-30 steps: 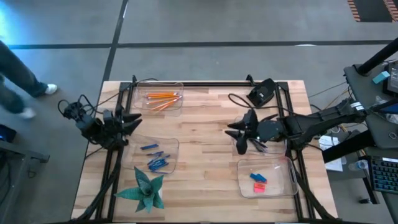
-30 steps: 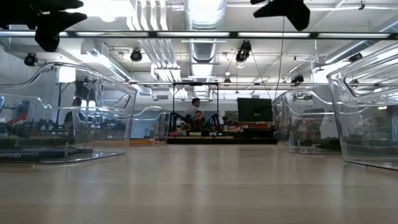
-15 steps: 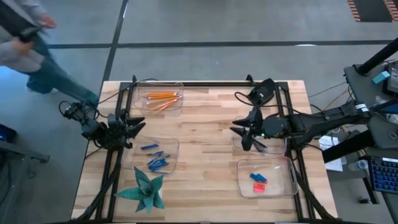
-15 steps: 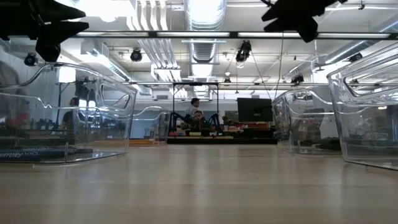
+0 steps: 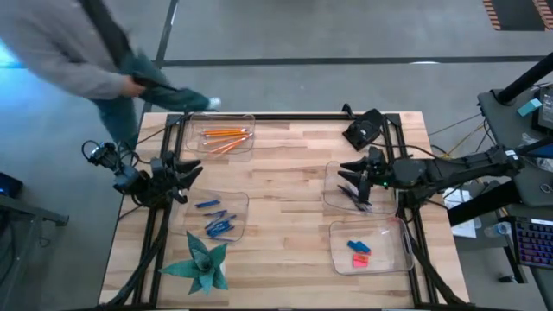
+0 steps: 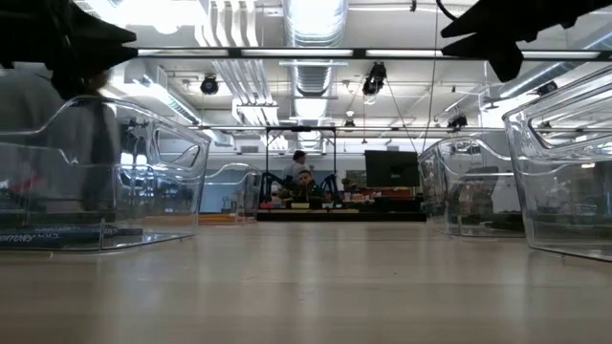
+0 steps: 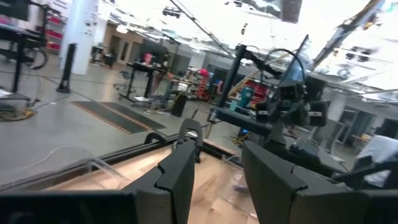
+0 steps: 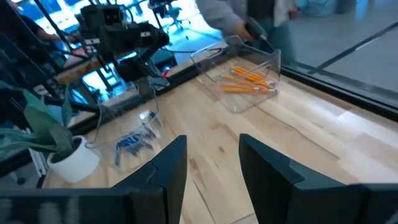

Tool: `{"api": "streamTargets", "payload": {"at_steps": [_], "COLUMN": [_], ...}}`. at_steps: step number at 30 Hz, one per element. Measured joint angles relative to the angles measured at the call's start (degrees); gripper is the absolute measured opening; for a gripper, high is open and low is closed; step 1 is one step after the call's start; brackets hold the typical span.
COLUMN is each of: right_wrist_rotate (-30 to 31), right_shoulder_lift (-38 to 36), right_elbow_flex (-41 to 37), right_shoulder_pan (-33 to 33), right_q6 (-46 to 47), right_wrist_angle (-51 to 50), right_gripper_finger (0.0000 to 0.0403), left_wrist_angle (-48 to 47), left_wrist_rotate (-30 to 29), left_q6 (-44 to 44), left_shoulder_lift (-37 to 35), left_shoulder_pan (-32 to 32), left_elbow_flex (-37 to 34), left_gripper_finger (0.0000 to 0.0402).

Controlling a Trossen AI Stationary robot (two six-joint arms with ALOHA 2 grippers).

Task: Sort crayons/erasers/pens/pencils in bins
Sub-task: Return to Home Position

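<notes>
Person: someone in a grey top (image 5: 60,47) bends past the table's 11 o'clock corner; cannot tell what the hand holds.
My left end effector (image 5: 183,175): at the table's (image 5: 285,207) 9 o'clock edge, fingers (image 7: 180,171) parted with a clear gap, holding nothing.
Bins: four clear trays, two on each side of the table.
Pencil bin (image 5: 246,147): at 11 o'clock; the pencils (image 5: 225,136) lie inside, about five orange sticks, overlapping so the count is unsure.
Crayon bin (image 5: 242,203): at 8 o'clock, just beside my left end effector; the crayons (image 5: 216,220) inside, about six short blue sticks, some bunched.
Plant: one green spiky plant in a white pot at 7 o'clock, touching the crayon bin's near edge.
My right end effector (image 5: 352,181): above the pen bin (image 5: 333,203) at 3 o'clock, fingers (image 8: 171,165) apart, nothing between them.
Pens: dark sticks (image 5: 363,205) in that bin, mostly under my arm; cannot count them.
Eraser bin (image 5: 341,231): at 5 o'clock; the erasers (image 5: 359,252) inside, roughly one blue and two red-pink blocks.
</notes>
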Motion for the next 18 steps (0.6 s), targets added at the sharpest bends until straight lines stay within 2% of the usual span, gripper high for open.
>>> {"api": "streamTargets", "payload": {"at_steps": [8,18], "right_wrist_rotate": [0.0,0.6], "right_shoulder_lift": [-7.4,-14.8], "right_elbow_flex": [-8.0,-16.2], "right_shoulder_pan": [0.0,0.0], "right_q6": [0.5,2.1], "right_wrist_angle": [4.5,9.2], "right_gripper_finger": [0.0137,0.0137], "left_wrist_angle": [1.0,3.9], "left_wrist_rotate": [-4.0,-5.0], "left_q6": [-0.1,0.0], "left_shoulder_lift": [0.0,0.0], "left_shoulder_pan": [0.0,0.0], "left_elbow_flex": [-1.8,-3.5], "left_gripper_finger": [0.0121,0.0121]}}
